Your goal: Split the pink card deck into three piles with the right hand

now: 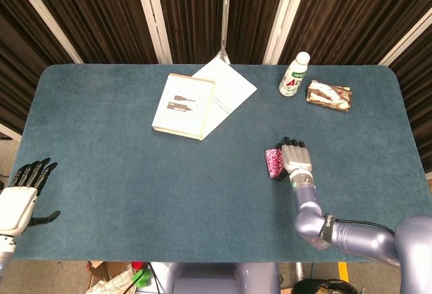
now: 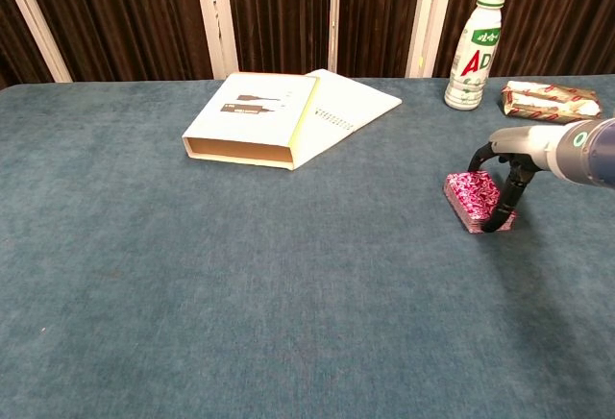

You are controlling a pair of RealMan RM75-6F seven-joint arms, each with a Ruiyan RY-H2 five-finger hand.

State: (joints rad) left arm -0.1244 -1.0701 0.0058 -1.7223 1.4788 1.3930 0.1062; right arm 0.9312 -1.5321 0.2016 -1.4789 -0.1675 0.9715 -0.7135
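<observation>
One blue-green felt-covered table carries everything. On it, toward the far edge, lies one flat white cardboard box resting partly on one white sheet of paper. To the right of the box stands one upright white plastic bottle with a green label, and just right of the bottle lies one brown-and-white snack packet. Two robot hands show. The silver right hand is nearer than the bottle, its dark fingers curled down onto the single pink patterned card deck, touching its right side and near end. The deck lies flat, long axis running roughly toward the far edge. The black-fingered left hand hangs off the table's near left corner, fingers spread, holding nothing.
</observation>
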